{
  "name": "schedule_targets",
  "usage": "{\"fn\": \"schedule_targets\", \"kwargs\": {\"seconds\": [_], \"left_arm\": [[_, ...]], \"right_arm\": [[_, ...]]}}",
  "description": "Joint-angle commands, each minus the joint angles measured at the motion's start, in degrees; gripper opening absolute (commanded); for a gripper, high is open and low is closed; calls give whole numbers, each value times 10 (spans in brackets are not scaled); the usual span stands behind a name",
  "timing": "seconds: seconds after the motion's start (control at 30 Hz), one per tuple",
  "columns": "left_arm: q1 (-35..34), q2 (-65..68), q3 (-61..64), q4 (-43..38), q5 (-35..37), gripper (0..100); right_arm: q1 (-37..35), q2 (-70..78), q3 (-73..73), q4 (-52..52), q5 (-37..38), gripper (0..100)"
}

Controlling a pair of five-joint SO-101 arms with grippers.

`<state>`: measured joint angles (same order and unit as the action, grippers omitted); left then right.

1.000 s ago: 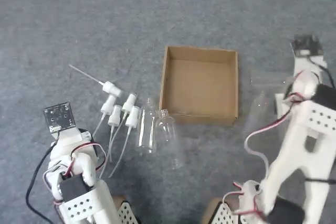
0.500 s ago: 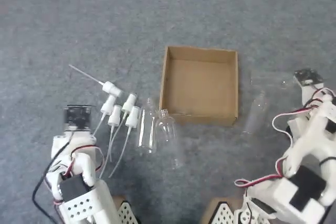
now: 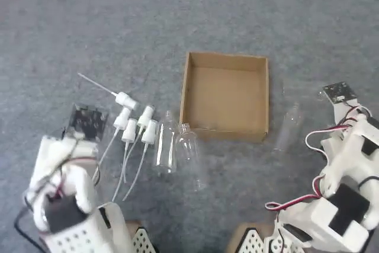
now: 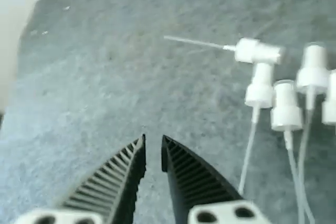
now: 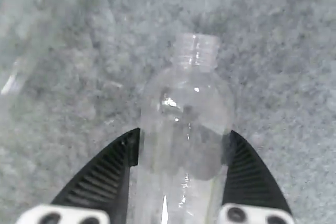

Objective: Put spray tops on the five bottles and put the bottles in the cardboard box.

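Several white spray tops (image 3: 129, 130) with long tubes lie left of the cardboard box (image 3: 185, 90); the left wrist view shows them (image 4: 283, 111) ahead and to one side. My left gripper (image 4: 153, 142) hovers over bare carpet near them, shut apart from a narrow slit and holding nothing. Two clear bottles (image 3: 165, 146) lie between the tops and the box. Another clear bottle (image 3: 288, 124) lies right of the box. My right gripper (image 5: 182, 134) is low at the table's right, its fingers closed against both sides of a capless clear bottle (image 5: 186, 114) lying on the carpet.
The box is open-topped with nothing in it. Grey carpet covers the table, with free room behind the box and at the far left. The right arm (image 3: 349, 146) with its loose wires stands at the front right. A faint clear shape (image 5: 26, 24) lies beyond the held bottle.
The right arm has folded down from a tall pose to low over the carpet right of the box. The left arm's wrist has risen higher above the carpet.
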<state>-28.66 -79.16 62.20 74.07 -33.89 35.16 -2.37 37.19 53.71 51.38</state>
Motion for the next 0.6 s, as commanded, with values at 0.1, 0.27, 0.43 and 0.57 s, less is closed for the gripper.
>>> {"fn": "schedule_targets", "kwargs": {"seconds": [0.1,0.27,0.43,0.57], "left_arm": [[83,305,-185,22,14,167],[128,467,-224,-51,63,171],[141,587,-224,-142,85,160],[143,667,-225,-216,88,163]], "right_arm": [[8,5,4,-7,6,167],[6,7,4,-7,7,167],[7,5,4,-8,7,165],[7,7,5,-7,4,164]]}}
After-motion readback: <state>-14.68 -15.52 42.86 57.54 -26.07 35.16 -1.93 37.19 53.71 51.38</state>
